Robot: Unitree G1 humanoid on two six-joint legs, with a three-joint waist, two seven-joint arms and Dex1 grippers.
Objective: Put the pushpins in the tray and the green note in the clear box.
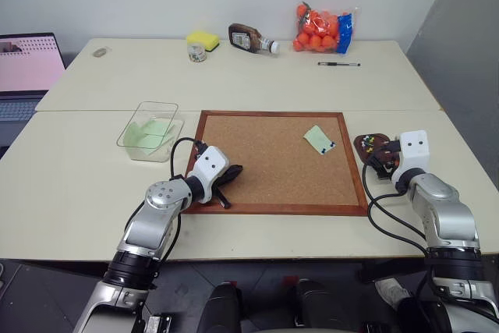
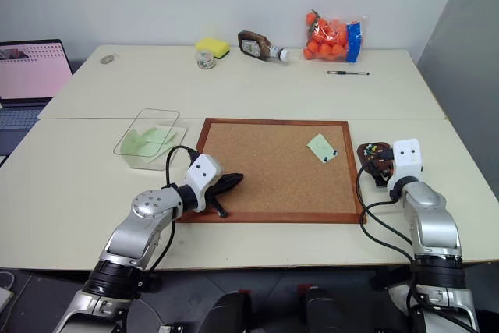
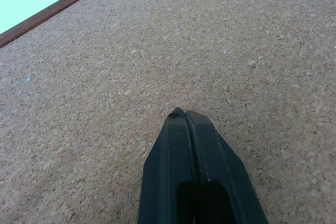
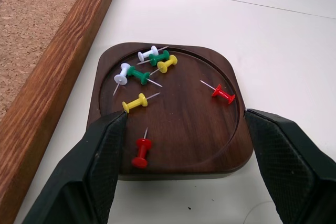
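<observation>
Right gripper [image 4: 184, 177] spread wide, empty, hovering over brown tray [image 4: 173, 129] holding pushpins [image 4: 142, 152]. Left gripper [image 3: 195, 129] pressed together, empty, over cork board [image 1: 265, 154]. Green note [image 1: 319, 139] pinned on board; clear box [image 1: 132, 142] beside board's left edge.

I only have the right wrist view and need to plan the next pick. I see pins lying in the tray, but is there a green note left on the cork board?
Observer: Yes, one green note lies on the cork board, near its right side.
Operator: Is it pinned down?
Observer: There are small dark specks at its near right corner, likely a pushpin, but they are too small to be sure.
Operator: And where is the clear box?
Observer: The clear box stands on the table just left of the board, with pale green paper already inside.
</observation>
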